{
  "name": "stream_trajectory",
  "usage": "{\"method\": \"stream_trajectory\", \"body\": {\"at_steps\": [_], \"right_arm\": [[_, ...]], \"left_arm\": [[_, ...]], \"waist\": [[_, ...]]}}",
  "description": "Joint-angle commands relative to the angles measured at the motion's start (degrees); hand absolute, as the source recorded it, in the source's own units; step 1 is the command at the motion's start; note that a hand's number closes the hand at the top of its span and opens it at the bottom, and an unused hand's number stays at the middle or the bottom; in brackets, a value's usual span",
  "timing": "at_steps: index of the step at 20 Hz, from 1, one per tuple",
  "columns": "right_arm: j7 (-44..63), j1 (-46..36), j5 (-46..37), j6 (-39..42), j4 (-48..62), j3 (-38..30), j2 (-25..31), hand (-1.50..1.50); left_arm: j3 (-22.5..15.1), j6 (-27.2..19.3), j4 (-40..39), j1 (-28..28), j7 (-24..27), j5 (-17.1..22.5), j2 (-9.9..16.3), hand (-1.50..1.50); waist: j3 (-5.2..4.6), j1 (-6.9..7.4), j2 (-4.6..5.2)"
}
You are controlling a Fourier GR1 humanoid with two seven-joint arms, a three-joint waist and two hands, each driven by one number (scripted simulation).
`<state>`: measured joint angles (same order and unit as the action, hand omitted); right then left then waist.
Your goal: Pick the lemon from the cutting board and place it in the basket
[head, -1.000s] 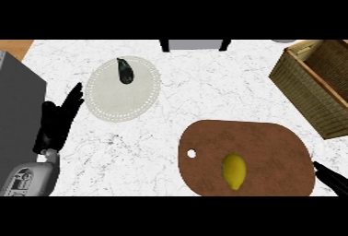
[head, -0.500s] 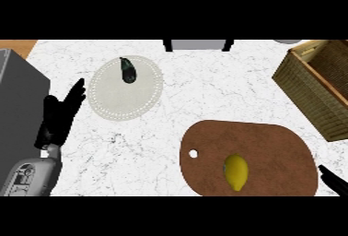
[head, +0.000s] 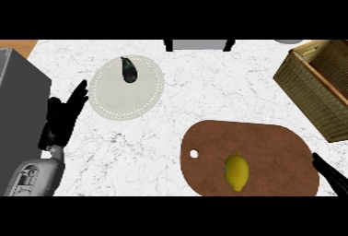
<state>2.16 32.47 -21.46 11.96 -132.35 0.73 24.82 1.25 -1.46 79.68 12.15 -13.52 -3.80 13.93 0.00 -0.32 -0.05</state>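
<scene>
Lemon (head: 236,172) sits untouched on the cutting board (head: 272,143), right robot hand (head: 332,173) open beside it, basket (head: 319,87) waiting.

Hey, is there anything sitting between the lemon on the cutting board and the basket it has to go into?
Nothing visible does. The lemon lies on the cutting board, and only bare board and counter separate it from the basket at upper right.

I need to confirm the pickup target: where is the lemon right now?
In the head view the lemon lies on the brown cutting board, lower right of the counter, below the wicker basket and left of the right hand.
</scene>
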Motion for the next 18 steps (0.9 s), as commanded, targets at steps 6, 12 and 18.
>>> {"method": "stream_trajectory", "body": {"at_steps": [6, 12, 18], "right_arm": [[-1.7, -6.9, -9.4, -0.9, 10.8, 7.4, -7.3, -1.5], [-1.5, -8.3, -15.1, -2.7, 13.0, 9.3, -10.6, -1.5], [-4.7, -14.8, -15.9, -5.2, 22.8, 8.6, -13.6, -1.5]], "left_arm": [[3.5, 2.2, -5.3, 2.4, 2.7, 0.7, 0.6, 0.0], [0.6, 0.5, 1.3, -2.3, 1.1, -3.0, -1.7, 0.0], [1.1, 1.4, 6.0, -2.6, -2.6, -2.9, -1.6, 0.0]], "waist": [[0.0, 0.07, 0.1], [0.0, 0.18, 0.0], [0.02, 0.43, -0.01]]}}
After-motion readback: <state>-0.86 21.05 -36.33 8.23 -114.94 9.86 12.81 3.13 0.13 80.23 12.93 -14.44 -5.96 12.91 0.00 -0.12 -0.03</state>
